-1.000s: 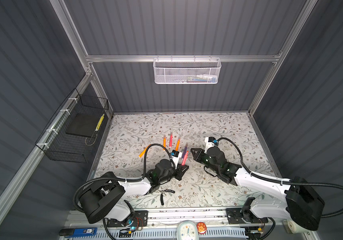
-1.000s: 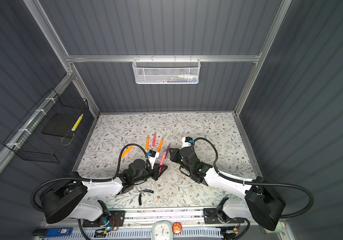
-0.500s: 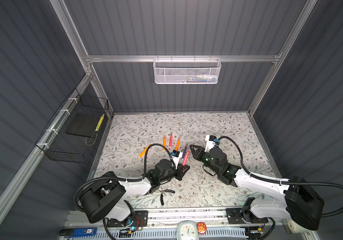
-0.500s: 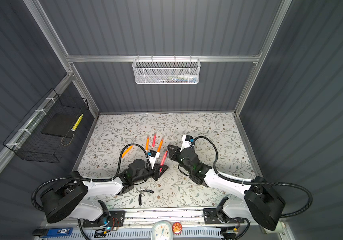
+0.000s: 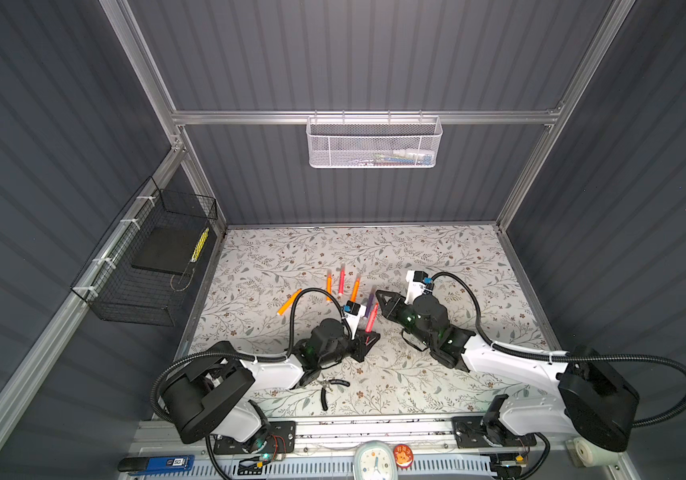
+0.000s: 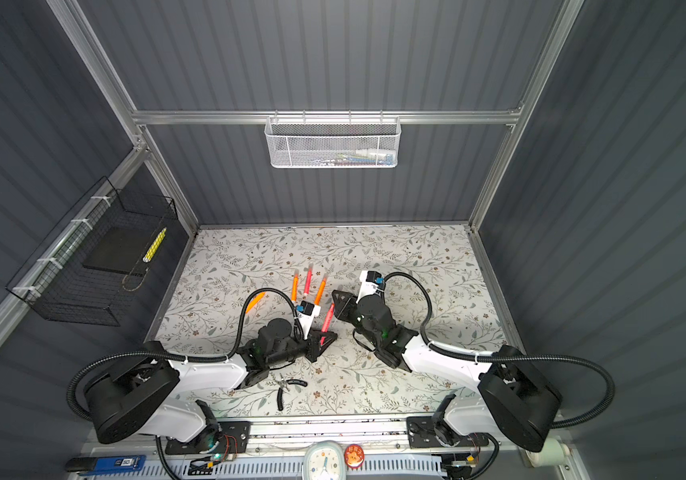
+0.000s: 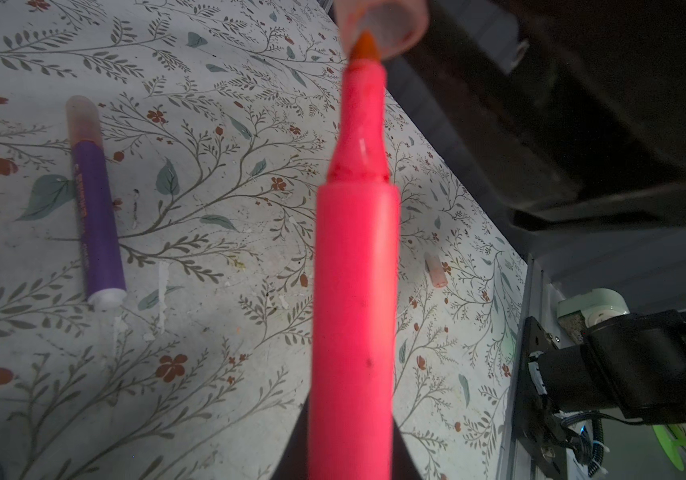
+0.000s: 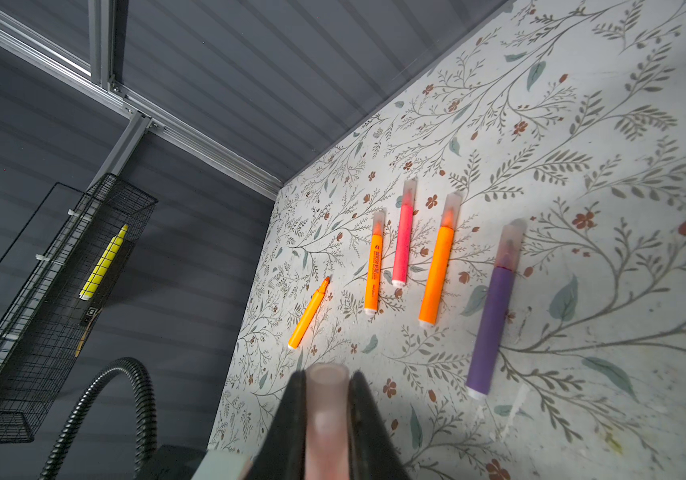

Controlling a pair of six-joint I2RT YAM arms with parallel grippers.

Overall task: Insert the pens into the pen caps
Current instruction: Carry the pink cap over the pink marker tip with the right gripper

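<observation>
The left tool point(image 5: 369, 336) is clamped tight on the lower end of a pink pen point(image 7: 354, 270). The pen slants up over the middle of the tabletop point(image 5: 437, 257), orange tip uppermost. The right tool point(image 8: 326, 401) is pinched round a clear cap point(image 8: 327, 384), whose open end points away from the fingers. In the left wrist view the pen's tip meets the open mouth of that cap; how far it is in, I cannot tell. In both top views the two tools face each other, close together, at the middle of the tabletop.

Beyond them, toward the back edge, four capped pens lie side by side: a purple pen point(image 8: 493, 324), a broad orange pen point(image 8: 437, 274), a second pink pen point(image 8: 403, 245) and a slim orange pen point(image 8: 374, 270). An uncapped orange pen point(image 8: 308, 318) lies apart from these, nearer the left edge. A loose cap point(image 7: 435, 270) lies alone on the tabletop. Black pliers point(image 5: 331, 390) lie near the front edge, beside the left arm.
</observation>
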